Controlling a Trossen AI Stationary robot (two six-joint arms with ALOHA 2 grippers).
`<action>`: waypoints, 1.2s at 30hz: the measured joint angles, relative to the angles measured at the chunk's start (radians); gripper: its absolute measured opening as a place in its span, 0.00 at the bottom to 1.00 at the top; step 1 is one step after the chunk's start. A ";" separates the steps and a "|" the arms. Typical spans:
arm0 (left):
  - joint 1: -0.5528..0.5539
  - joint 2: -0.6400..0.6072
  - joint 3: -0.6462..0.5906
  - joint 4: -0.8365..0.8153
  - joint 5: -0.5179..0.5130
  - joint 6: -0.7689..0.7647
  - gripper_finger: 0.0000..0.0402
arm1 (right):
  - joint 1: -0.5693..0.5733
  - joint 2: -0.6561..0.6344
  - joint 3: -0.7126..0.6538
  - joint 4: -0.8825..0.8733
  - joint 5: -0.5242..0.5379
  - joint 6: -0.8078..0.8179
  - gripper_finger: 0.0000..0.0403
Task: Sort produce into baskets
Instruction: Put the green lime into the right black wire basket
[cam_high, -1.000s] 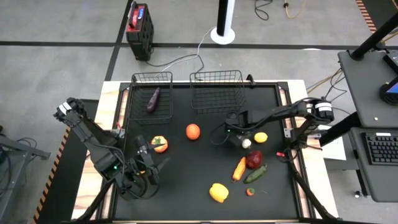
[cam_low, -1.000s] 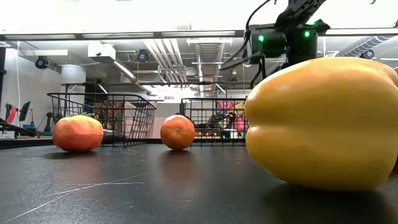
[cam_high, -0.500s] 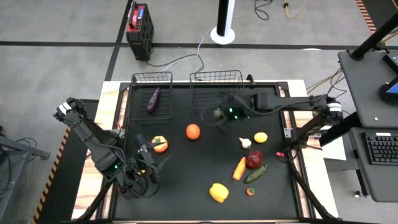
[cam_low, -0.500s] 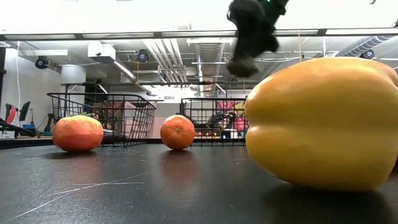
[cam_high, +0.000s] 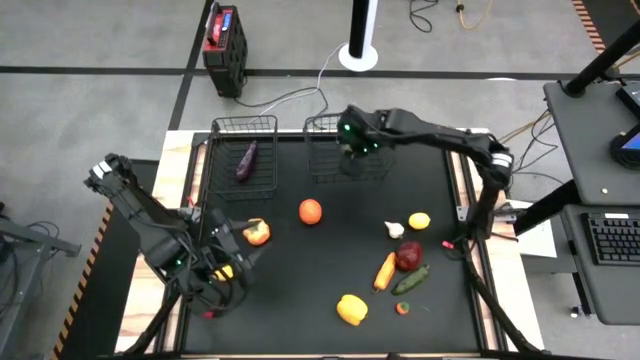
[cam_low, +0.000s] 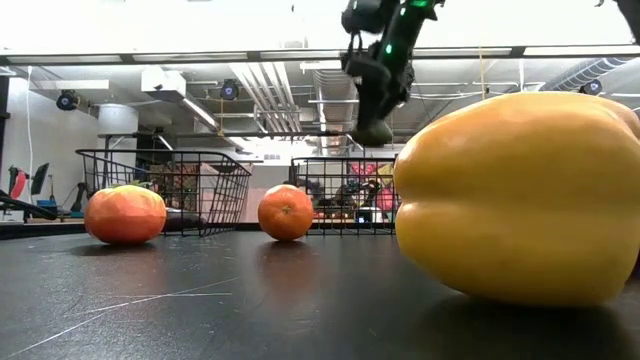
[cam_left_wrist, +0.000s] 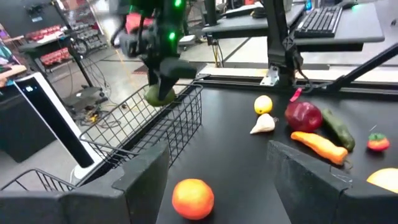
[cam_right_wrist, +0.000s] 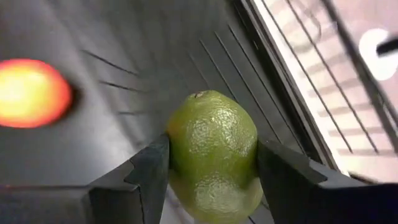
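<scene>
The right gripper (cam_high: 352, 143) has moved from the table's middle to above the wider basket (cam_high: 375, 160), pinching a green lime (cam_right_wrist: 212, 149). The narrower basket (cam_high: 262, 130) holds an eggplant (cam_high: 246, 160).

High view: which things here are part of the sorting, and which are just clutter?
Job: right gripper shut on green fruit, wider basket, narrower basket holding eggplant, orange, yellow pepper, carrot.
Clutter: keyboard, floor cables.

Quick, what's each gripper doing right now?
Left gripper: open, holding nothing.
Right gripper: shut on the green lime, above the wider basket.
</scene>
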 joint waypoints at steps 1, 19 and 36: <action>0.000 -0.004 0.000 -0.003 0.001 0.000 0.63 | -0.020 0.021 0.013 -0.026 0.000 0.002 0.50; 0.000 -0.007 0.000 -0.060 -0.006 -0.001 0.63 | -0.156 0.182 0.047 -0.059 -0.032 -0.275 0.50; 0.000 -0.007 0.000 -0.090 -0.006 -0.001 0.63 | -0.155 0.218 0.046 -0.036 -0.060 -0.528 0.50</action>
